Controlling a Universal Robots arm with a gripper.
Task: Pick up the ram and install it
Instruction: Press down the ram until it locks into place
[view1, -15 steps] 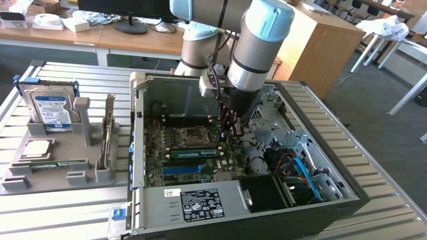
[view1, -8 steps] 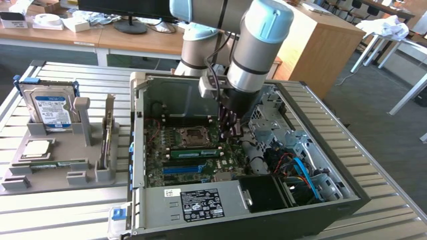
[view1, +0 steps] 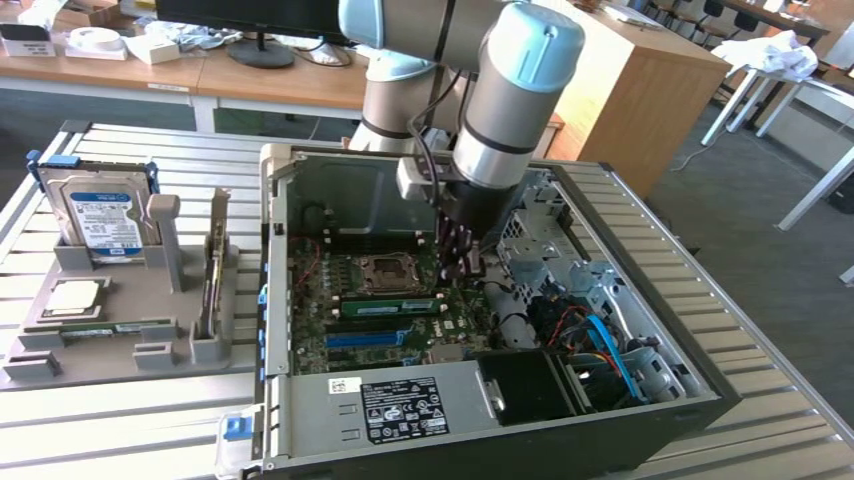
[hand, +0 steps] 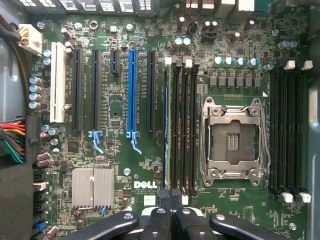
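Exterior view: the ram (view1: 387, 305) stands in a motherboard (view1: 310, 318) slot inside the open case (view1: 274, 250) on the desk (view1: 120, 440). Its long axis runs across the view. The end effector (view1: 461, 262) reaches down at the ram's end toward the exterior view's right, and its tips show below the wrist.

Wrist view: the ram (hand: 166, 125) shows edge-on, beside the socket (hand: 232, 140). The end effector (hand: 172, 202) is closed and seemingly empty at the ram's end. Contact is unclear.

The green motherboard (hand: 150, 160) carries one long blue plastic slot (hand: 132, 75), one white plastic slot (hand: 57, 82), one silver finned heatsink (hand: 93, 187) — and one square metal processor socket (hand: 233, 137).
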